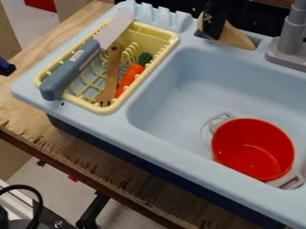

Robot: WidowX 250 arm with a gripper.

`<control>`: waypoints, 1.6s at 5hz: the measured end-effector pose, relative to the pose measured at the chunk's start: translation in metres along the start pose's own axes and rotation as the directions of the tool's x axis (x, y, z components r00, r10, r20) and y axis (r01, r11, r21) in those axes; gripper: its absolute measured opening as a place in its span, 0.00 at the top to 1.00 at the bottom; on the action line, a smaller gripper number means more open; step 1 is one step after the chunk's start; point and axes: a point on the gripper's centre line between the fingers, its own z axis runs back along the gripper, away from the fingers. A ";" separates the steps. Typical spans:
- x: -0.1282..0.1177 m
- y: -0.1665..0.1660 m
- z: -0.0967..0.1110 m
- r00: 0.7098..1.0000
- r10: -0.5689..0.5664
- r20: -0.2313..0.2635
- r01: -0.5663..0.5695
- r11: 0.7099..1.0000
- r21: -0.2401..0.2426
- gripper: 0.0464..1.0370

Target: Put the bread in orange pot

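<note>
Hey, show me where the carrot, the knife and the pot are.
Carrot (129, 76): camera view, orange body.
Knife (67, 71): camera view, handle.
Pot (248, 135): camera view, inner wall.

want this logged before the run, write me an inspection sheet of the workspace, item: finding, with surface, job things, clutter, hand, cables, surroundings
surface: wood scuffed and splintered along its edge
pot: orange-red, upright in the sink, no bread inside
bread: tan piece by the hand, probably it; grip unclear
clutter: knife, wooden fork and carrot in the yellow rack
hand: at the sink's far rim
cables: black one looped at lower left
surroundings: grey tap; floor below
</note>
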 end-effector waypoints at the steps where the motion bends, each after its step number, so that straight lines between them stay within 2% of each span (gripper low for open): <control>1: 0.000 0.003 -0.003 1.000 -0.005 -0.002 0.005 1.000 0.003 0.09; 2: 0.006 0.003 -0.003 0.999 0.007 0.034 -0.007 1.000 -0.001 0.36; 3: 0.005 0.002 -0.005 1.000 0.016 0.026 -0.016 1.000 -0.007 0.58; 5: 0.011 0.003 -0.001 0.999 0.036 0.015 -0.036 0.999 0.014 0.59; 6: 0.015 0.003 0.008 0.999 0.025 0.030 -0.024 1.000 -0.003 0.59; 7: 0.022 0.006 0.040 0.998 0.048 0.030 -0.046 0.996 -0.076 0.59; 8: 0.025 0.014 0.059 0.998 0.065 0.021 -0.062 0.991 -0.116 0.59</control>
